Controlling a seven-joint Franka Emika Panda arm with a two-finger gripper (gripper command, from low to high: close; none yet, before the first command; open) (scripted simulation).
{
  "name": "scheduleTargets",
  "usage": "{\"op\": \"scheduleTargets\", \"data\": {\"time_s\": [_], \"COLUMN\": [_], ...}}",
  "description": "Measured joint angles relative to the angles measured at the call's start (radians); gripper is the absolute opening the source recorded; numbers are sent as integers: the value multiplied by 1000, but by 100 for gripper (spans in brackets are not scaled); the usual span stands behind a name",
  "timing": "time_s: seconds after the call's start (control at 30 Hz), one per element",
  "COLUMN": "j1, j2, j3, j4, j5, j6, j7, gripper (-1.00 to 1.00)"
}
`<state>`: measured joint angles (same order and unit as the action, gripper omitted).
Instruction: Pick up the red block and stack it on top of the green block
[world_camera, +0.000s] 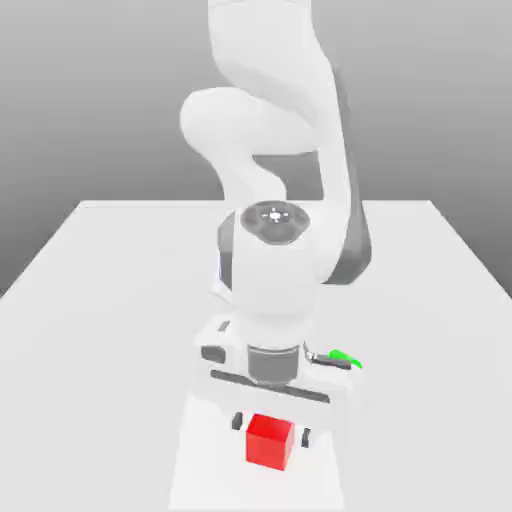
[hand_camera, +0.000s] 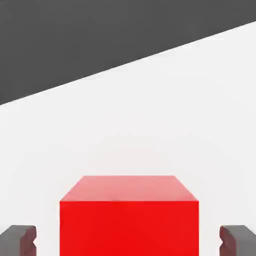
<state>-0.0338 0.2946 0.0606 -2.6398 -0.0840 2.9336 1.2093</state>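
The red block (world_camera: 270, 441) sits on a white panel on the table. My gripper (world_camera: 271, 428) is lowered straight over it, with one dark finger on each side. In the hand view the red block (hand_camera: 129, 215) lies between the two fingertips (hand_camera: 21, 239), and a narrow gap shows on both sides, so the jaws stand open around the cube and are not pressing on it. A sliver of the green block (world_camera: 343, 355) peeks out behind the hand toward the exterior view's right. The hand hides the rest of it.
The white table (world_camera: 100, 300) stretches wide on both sides of the arm, and it runs on below the red block. The arm's white body (world_camera: 270, 270) rises over the middle of the table. A dark backdrop lies beyond the far edge.
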Motion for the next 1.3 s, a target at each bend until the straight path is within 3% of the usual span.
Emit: {"op": "scheduleTargets", "data": {"time_s": [0.17, 0.37, 0.57, 0.8, 1.3], "j1": [-2, -12, 111, 168, -29], "j2": [-4, -199, -409, -615, -394], "j3": [2, 32, 110, 254, 376], "j4": [-1, -33, -170, -342, -355], "j5": [-1, 64, 207, 305, 12], "j6": [-3, -164, -232, -266, -73], "j7": [1, -34, 246, 639, 882], "gripper": [-100, -100, -100, -100, -100]}}
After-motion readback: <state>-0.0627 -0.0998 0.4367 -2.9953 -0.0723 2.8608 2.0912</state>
